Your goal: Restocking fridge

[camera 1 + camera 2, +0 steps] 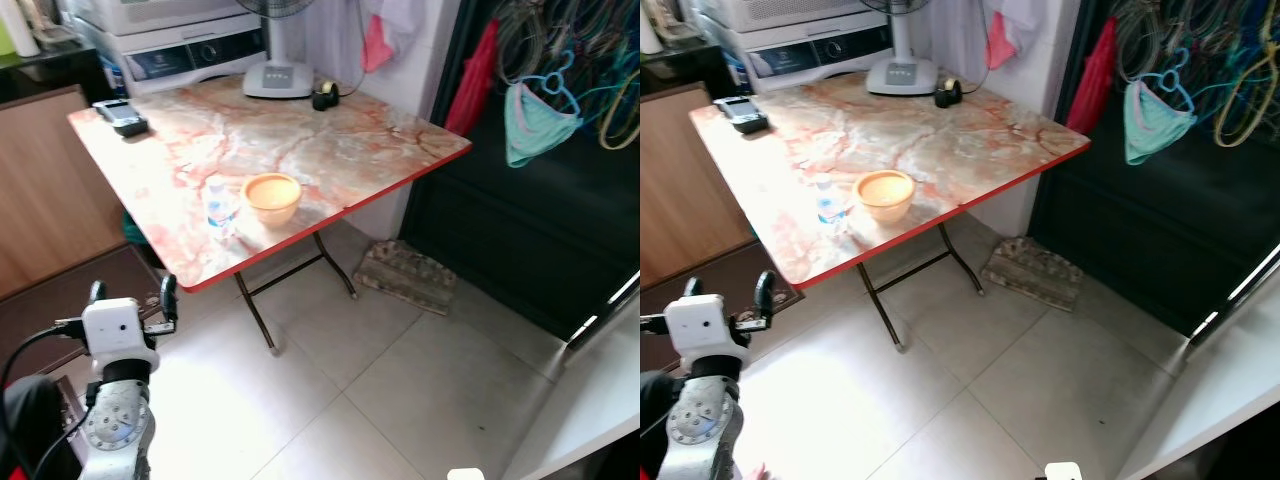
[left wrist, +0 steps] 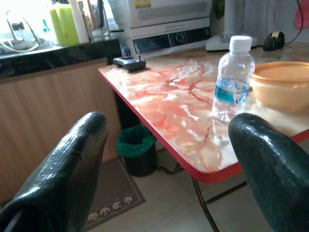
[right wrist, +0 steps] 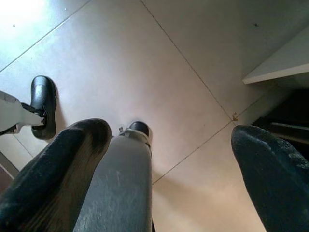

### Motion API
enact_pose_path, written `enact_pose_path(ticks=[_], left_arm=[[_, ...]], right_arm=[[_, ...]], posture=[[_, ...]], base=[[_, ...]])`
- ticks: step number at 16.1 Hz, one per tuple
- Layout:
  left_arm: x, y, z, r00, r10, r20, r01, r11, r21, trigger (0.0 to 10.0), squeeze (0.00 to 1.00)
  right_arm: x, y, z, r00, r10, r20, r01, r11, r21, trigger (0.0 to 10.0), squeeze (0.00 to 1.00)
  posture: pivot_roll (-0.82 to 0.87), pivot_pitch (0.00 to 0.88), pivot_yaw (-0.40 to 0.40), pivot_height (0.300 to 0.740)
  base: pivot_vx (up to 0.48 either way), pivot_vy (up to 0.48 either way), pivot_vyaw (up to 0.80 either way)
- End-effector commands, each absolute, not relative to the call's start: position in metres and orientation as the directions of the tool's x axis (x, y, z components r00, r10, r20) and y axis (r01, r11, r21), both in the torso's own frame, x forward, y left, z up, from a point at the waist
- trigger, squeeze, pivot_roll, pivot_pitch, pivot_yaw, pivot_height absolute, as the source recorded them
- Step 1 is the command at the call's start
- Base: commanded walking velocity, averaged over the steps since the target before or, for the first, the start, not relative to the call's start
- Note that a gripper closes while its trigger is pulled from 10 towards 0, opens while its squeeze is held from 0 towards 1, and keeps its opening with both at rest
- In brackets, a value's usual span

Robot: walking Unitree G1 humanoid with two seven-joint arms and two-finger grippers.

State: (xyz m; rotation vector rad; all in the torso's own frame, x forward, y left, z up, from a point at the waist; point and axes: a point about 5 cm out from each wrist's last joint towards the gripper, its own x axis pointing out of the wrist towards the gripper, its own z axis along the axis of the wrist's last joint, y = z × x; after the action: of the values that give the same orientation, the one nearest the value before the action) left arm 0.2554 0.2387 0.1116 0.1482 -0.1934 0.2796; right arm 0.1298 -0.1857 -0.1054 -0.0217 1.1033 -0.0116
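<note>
Our left tool (image 1: 131,296) hangs released below the counter (image 1: 330,150) edge, near the water bottle (image 1: 219,207) beside the bowl (image 1: 272,196). Our right tool (image 3: 169,164) points floorward, released.

The left gripper (image 1: 132,295) is raised with fingers spread; the right gripper (image 3: 169,159) hangs, fingers apart.

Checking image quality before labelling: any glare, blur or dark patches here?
Left eye view: sharp, glare on the table, dark wall area at right. Left wrist view: bottle sharp, close fingers soft, window overexposed. Right wrist view: bright floor patch, blurred fingers.
</note>
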Motion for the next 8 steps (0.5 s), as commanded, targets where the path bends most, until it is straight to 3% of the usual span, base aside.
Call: enact_pose_path(ticks=[1,4,8], left_arm=[[0.265,0.235,0.122,0.949,0.219,0.226,-0.250,0.961,0.120,10.0,0.00],[0.275,0.233,0.128,0.958,0.187,0.217,-0.217,0.969,0.120,10.0,0.00],[0.272,0.219,0.126,0.965,0.166,0.205,-0.192,0.975,0.115,10.0,0.00]], right_arm=[[0.128,-0.192,-0.105,0.461,-0.052,-0.886,0.052,0.998,-0.032,10.0,0.00],[0.131,-0.195,-0.103,0.479,-0.057,-0.876,0.058,0.998,-0.033,10.0,0.00],[0.129,-0.197,-0.104,0.464,-0.037,-0.885,-0.007,0.999,-0.046,10.0,0.00]], posture=[[0.14,0.000,0.003,0.740],[0.09,0.000,0.032,0.740],[0.09,0.000,-0.002,0.740]], base=[[0.000,0.000,0.00],[0.000,0.000,0.00],[0.000,0.000,0.00]])
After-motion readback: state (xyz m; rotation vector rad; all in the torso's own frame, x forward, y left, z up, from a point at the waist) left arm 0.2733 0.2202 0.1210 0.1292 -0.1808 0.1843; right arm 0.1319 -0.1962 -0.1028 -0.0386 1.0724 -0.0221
